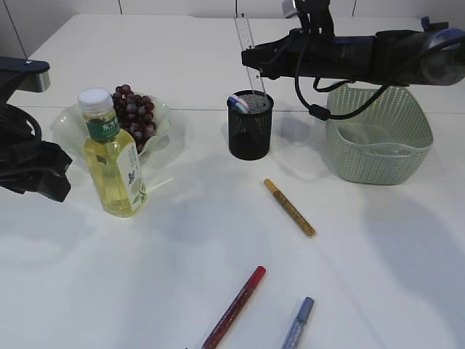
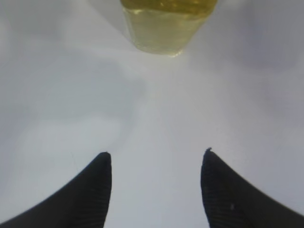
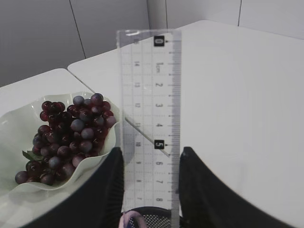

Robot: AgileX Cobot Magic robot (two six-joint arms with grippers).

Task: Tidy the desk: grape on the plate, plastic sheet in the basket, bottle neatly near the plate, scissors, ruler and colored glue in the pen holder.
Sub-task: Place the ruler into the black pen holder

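One ruler (image 3: 151,118) — upright, clamped by right fingers (image 3: 107,190) above pen holder (image 1: 251,125), centre frame; left fingers (image 2: 90,190) open, empty — bottle (image 2: 164,23) ahead.

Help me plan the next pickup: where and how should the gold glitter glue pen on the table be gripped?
Grip the gold glitter glue pen at mid-barrel, coming straight down from above. It lies flat on bare table, slanted from its orange cap at upper left to its tip at lower right, so the pincer should probably close across the thin barrel, square to that slant.
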